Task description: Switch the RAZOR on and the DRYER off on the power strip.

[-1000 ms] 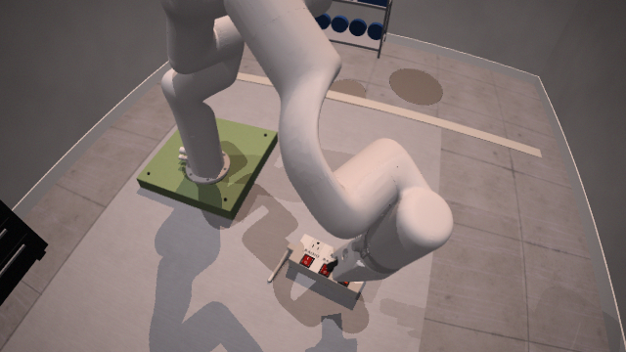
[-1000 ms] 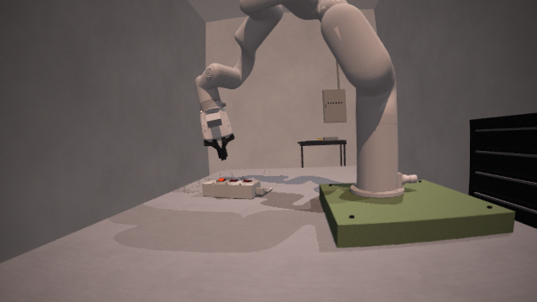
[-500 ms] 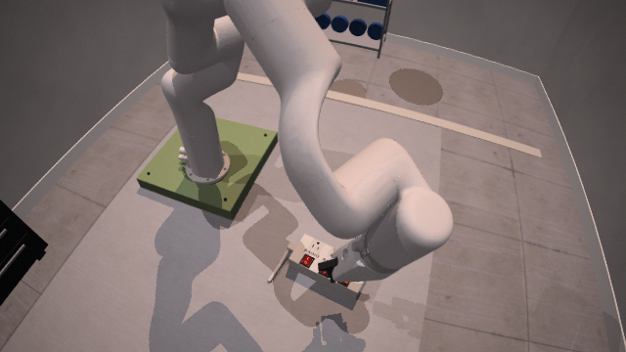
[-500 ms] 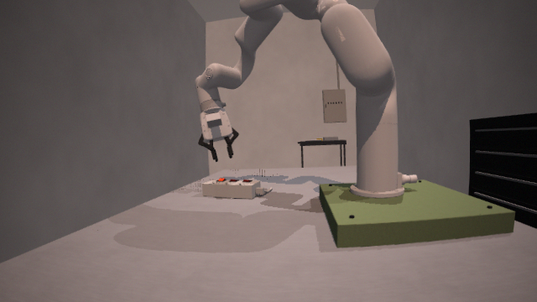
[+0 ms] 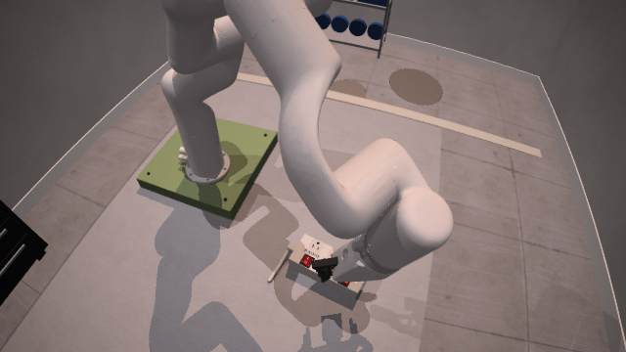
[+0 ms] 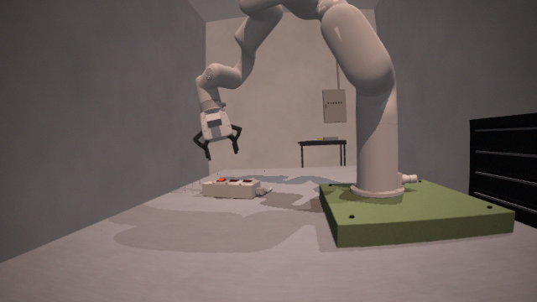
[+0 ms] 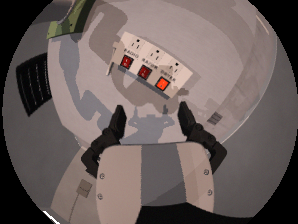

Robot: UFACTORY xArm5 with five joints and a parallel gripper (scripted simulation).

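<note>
A white power strip (image 6: 231, 187) lies flat on the floor, right way up, with three red rocker switches in a row. In the wrist view the strip (image 7: 149, 66) shows its three switches; the right one (image 7: 162, 84) glows brighter than the other two (image 7: 127, 63) (image 7: 144, 72). The labels are too small to read. My gripper (image 6: 217, 147) hangs well above the strip, open and empty; its two black fingers stand wide apart in the wrist view (image 7: 153, 123). In the top view the arm hides part of the strip (image 5: 316, 274).
The arm stands on a green base plate (image 6: 413, 210). A short white cable stub (image 5: 279, 266) sticks out of the strip's end. A black drawer cabinet (image 6: 503, 164) stands at the right, and a small table (image 6: 322, 151) stands far behind.
</note>
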